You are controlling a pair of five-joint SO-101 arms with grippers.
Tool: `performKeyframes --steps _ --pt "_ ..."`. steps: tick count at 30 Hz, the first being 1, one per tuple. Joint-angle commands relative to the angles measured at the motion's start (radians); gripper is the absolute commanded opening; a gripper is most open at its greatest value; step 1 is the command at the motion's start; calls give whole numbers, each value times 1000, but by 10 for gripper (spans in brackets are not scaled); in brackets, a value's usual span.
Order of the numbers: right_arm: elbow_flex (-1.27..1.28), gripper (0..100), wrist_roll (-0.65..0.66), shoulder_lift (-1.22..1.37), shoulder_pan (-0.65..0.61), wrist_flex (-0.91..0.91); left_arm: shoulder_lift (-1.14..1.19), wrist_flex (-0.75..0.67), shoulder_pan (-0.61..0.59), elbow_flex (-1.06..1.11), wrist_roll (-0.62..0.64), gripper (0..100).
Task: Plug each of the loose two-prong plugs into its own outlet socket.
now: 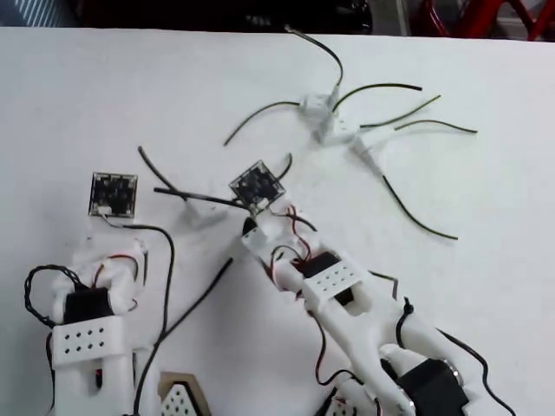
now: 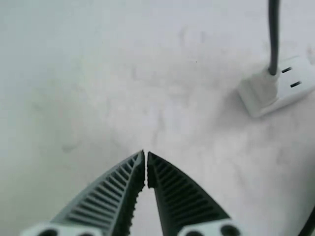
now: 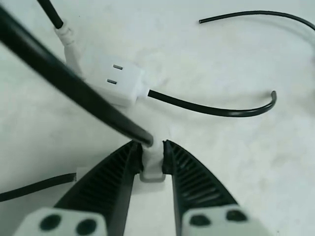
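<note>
Ribbed right gripper [image 3: 151,147] around blocky white plug [image 3: 153,169]

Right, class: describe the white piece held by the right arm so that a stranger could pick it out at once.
On the white table, follow the right arm to its end effector. Pinched between its black ribbed fingers is a small white plastic plug with a black cable. Unlike the white two-slot socket lying loose just ahead, it is gripped.
</note>
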Motion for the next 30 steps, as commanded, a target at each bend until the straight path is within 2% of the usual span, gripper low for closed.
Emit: performKeyframes --steps 1,6,10,21,25,30 --pt "8 17 9 -28 -7 59 -21 -21 -7 -6 2 35" --pt "8 17 -78 -119 -7 183 -21 -21 -7 -6 2 35" --pt "14 17 -84 -133 -7 220 -21 -21 -7 -6 0 35" --pt "84 17 -91 -133 -7 171 -21 -21 -7 -5 0 35" --pt "81 16 -170 -133 -7 171 -21 -21 -7 -5 0 35" --pt "89 16 -180 -130 -7 140 -21 -21 -7 -5 0 35"
